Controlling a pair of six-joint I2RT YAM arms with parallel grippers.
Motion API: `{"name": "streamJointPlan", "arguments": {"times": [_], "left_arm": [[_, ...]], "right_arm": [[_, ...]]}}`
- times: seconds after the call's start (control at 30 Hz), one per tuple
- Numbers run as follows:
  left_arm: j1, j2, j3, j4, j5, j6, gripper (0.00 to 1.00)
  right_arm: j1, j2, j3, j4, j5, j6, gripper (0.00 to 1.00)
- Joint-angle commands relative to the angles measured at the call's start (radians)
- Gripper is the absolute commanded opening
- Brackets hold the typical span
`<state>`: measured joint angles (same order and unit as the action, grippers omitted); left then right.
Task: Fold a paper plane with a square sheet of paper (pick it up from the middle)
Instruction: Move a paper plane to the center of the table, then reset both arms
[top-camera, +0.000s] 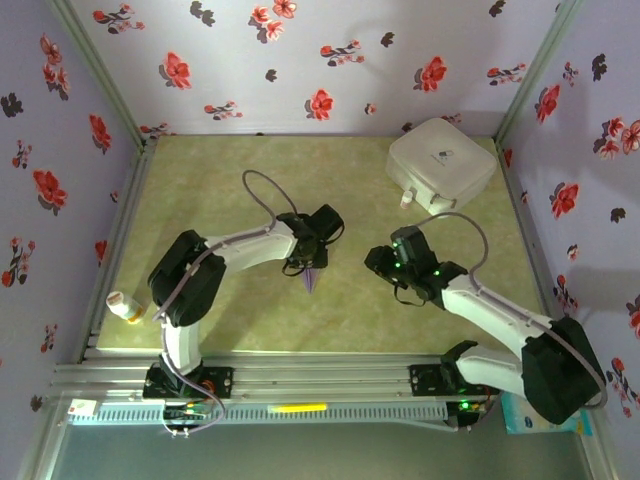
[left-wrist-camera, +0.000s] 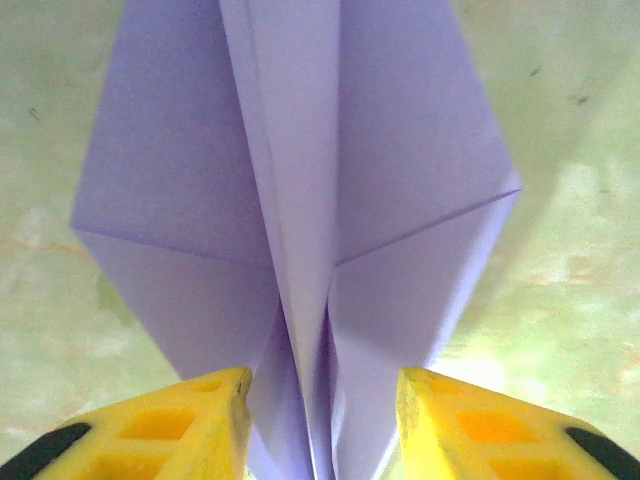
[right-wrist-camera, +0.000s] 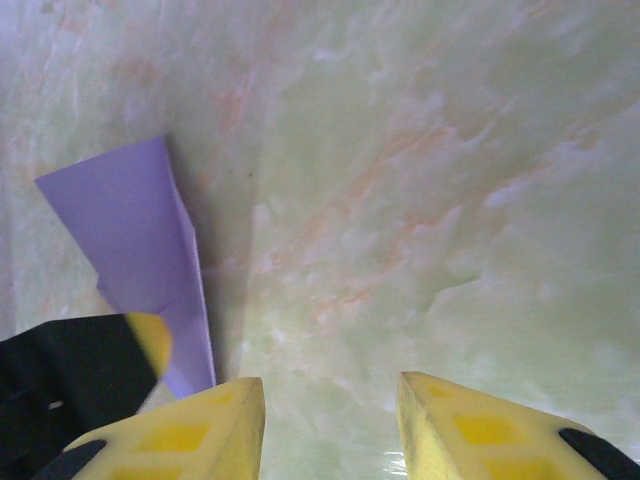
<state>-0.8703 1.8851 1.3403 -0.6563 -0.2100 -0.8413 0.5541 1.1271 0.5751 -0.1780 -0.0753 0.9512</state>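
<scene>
While left hand (left-wrist-camera: 322, 400) straddles paper plane (left-wrist-camera: 300, 200), unclenched | right hand (right-wrist-camera: 330, 390) unclenched, empty | overhead: white box (top-camera: 441, 165)

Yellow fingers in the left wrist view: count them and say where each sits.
2, both the left gripper's: one finger lower left, the other lower right, flanking the paper plane's centre fold.

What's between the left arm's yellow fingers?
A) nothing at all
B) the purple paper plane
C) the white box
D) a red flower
B: in the left wrist view the plane runs down the middle of the left gripper, with one yellow finger on each side of it.
</scene>
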Motion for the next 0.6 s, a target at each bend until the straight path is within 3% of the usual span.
{"name": "streamJointPlan", "arguments": {"times": [0.0, 0.17, 0.33, 0.5, 0.57], "left_arm": [[0.007, -0.064, 0.019, -0.035, -0.029, -0.022, 0.45], [0.008, -0.137, 0.013, -0.044, -0.064, 0.003, 0.46], [0.018, -0.271, -0.058, -0.011, -0.153, 0.083, 0.52], [0.103, -0.454, -0.221, 0.039, -0.245, 0.136, 0.6], [0.16, -0.521, -0.286, 0.055, -0.262, 0.171, 0.62]], "right_arm": [[-0.028, -0.049, 0.034, -0.108, 0.065, -0.063, 0.4], [-0.066, -0.126, 0.076, -0.22, 0.173, -0.159, 0.43], [-0.088, -0.194, 0.118, -0.284, 0.43, -0.345, 0.59], [-0.119, -0.186, 0.06, -0.108, 0.698, -0.626, 0.78], [-0.153, -0.155, 0.017, 0.014, 0.718, -0.73, 0.81]]}}
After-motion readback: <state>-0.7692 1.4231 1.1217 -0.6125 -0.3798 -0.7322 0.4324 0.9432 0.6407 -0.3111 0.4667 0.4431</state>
